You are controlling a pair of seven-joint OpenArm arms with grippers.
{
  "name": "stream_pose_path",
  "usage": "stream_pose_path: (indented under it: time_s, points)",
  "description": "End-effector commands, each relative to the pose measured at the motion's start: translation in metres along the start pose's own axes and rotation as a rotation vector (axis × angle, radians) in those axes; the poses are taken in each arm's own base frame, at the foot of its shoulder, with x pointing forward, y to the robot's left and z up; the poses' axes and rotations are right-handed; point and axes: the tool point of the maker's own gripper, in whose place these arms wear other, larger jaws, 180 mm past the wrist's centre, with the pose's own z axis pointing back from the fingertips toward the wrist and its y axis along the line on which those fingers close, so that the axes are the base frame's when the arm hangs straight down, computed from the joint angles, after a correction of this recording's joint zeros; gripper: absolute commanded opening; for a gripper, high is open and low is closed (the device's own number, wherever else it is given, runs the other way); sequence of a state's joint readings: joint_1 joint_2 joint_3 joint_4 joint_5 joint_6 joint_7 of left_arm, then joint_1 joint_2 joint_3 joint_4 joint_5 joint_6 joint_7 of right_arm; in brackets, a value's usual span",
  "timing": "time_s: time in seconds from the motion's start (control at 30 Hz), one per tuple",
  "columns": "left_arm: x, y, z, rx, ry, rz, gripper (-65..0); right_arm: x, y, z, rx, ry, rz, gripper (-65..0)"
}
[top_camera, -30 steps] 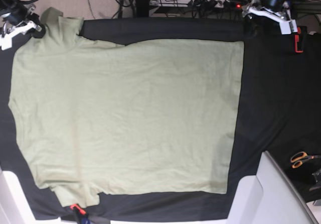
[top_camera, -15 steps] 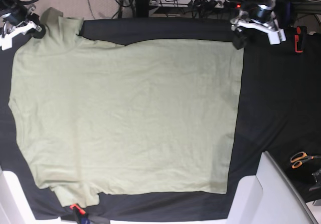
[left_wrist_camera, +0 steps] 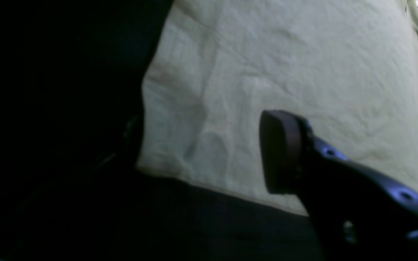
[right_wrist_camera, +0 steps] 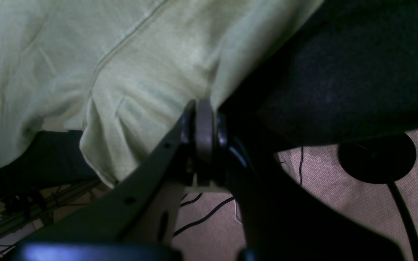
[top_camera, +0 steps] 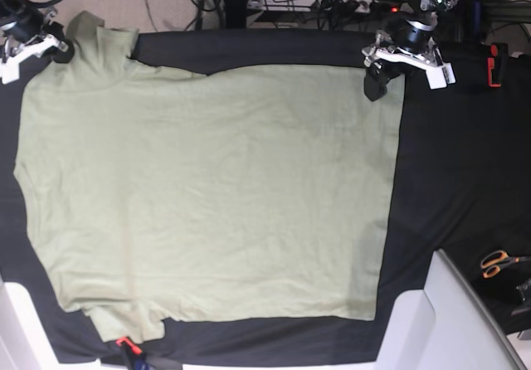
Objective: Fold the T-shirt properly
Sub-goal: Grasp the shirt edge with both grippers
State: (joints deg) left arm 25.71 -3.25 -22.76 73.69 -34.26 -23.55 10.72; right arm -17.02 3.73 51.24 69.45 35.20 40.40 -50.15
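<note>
Left wrist first: the shirt is filling most of the frame, pale sage green, lightly wrinkled, lying flat on the black cloth. Its hem corner is sitting down at lower left, with soft creases running up from it. One dark finger of the left gripper is hanging right over the fabric near that corner. The other finger is getting lost in the dark on the left, but the jaws are standing well open and nothing is pinched.

Right wrist: here the sleeve end of the shirt is showing, with a seam line running diagonally and the sleeve edge drooping over the table edge. The right gripper is looking closed, pads pressed together right at the sleeve fold; whether fabric is caught in there I can't tell. Carpet and cables are showing below.

Base view is giving the whole picture the wrist cams aren't: the shirt is lying spread flat across the cloth, collar end at the left, hem at the right. The left gripper is hovering at the top hem corner, and the right gripper is sitting at the upper left sleeve. Orange-handled scissors are lying at the far right.
</note>
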Motion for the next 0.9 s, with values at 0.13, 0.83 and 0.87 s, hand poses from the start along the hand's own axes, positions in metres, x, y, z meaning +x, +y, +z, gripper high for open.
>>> stream_pose_path:
  time_s: [0.13,0.83,0.87]
  points:
    - [-0.012,-0.001,-0.001,0.005,0.061,-0.014,-65.0,-0.006,-0.008,0.004,-0.035,0.044,0.017,-64.5]
    - [0.049,-0.039,-0.009,-0.033,0.124,-0.120,-65.0,0.069,0.013,0.012,-0.038,0.056,0.162,-64.5]
    - [0.051,-0.039,-0.010,-0.027,0.121,-0.116,-65.0,0.075,0.015,0.011,-0.036,0.056,0.171,-64.5]
